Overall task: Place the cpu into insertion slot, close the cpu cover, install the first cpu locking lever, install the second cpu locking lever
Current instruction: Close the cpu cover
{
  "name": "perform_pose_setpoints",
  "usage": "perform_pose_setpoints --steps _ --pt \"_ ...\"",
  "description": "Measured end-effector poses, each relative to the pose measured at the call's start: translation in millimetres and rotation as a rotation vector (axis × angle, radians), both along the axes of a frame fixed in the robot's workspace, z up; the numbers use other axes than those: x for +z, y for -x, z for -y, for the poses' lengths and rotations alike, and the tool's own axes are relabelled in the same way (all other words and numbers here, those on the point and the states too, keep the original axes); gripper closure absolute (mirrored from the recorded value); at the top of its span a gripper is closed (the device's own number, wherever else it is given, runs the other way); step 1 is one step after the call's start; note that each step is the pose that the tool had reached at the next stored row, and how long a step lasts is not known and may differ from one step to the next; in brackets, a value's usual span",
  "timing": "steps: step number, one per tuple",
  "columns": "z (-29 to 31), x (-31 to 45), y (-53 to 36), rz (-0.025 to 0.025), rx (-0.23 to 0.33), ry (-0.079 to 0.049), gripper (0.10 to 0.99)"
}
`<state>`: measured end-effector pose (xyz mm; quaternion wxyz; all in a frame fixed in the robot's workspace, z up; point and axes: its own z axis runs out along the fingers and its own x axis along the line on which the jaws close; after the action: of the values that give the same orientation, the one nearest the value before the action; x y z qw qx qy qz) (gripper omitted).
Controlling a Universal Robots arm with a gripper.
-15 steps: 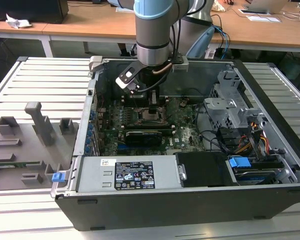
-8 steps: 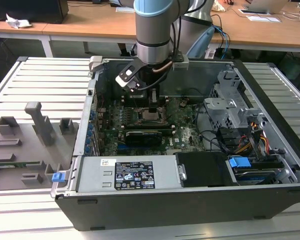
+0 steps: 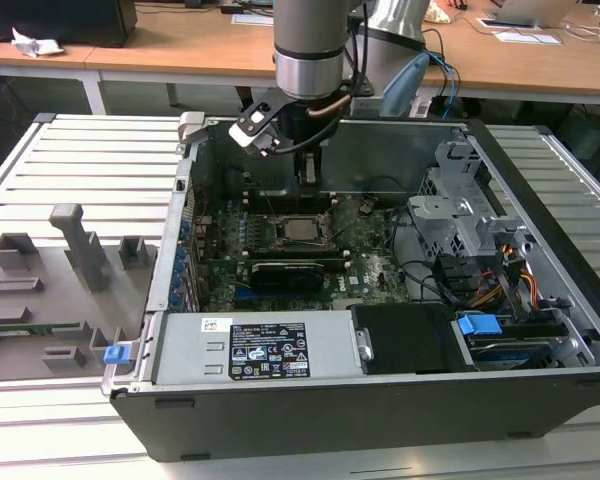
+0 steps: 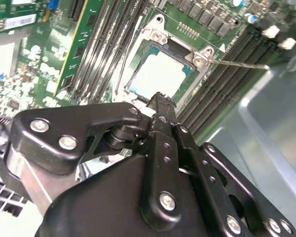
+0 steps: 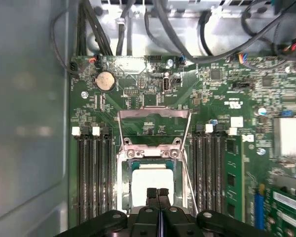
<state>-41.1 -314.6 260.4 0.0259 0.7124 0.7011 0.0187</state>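
Observation:
The cpu [image 5: 150, 178] lies flat in the insertion slot [image 5: 122, 182] on the green motherboard, its silvery top showing in both wrist views [image 4: 158, 76]. The cpu cover [image 5: 150, 153], a metal frame, stands raised open above the socket. A thin wire locking lever [image 4: 239, 63] sticks out sideways from the socket corner. My gripper [image 5: 158, 191] is shut with nothing between its fingers, its tips just over the chip's near edge [image 4: 160, 98]. In the exterior view the gripper [image 3: 308, 190] hangs inside the open case above the socket [image 3: 300, 228].
Long black memory slots [image 5: 91, 173] flank the socket on both sides. A black card [image 3: 285, 270], a drive cage [image 3: 460, 215], cables [image 3: 430, 275] and the power supply [image 3: 250, 350] crowd the case. A grey fixture plate [image 3: 40, 290] lies at the exterior view's left.

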Motion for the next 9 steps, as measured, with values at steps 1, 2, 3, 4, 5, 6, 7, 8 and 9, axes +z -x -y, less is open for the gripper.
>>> perform_pose_setpoints --steps 1,2,3,4,5,6,7,8,9 --pt "-0.1 2.0 -1.0 -0.0076 0.000 0.000 0.980" --pt "0.0 2.0 -2.1 -0.0123 0.000 0.000 0.980" --pt "0.0 2.1 -4.6 -0.0186 0.000 0.000 0.980" --pt "0.0 2.0 -8.4 -0.0275 0.000 0.000 0.980" --pt "0.0 2.0 -8.9 -0.0289 0.000 0.000 0.980" --pt "0.0 1.8 -9.5 -0.0304 0.000 0.000 0.980" --pt "0.3 1.4 -10.0 -0.0303 0.000 0.000 0.980" --pt "0.4 1.5 -11.7 -0.0303 0.000 0.000 0.980" --pt "0.5 1.5 -12.7 -0.0304 0.000 0.000 0.980"
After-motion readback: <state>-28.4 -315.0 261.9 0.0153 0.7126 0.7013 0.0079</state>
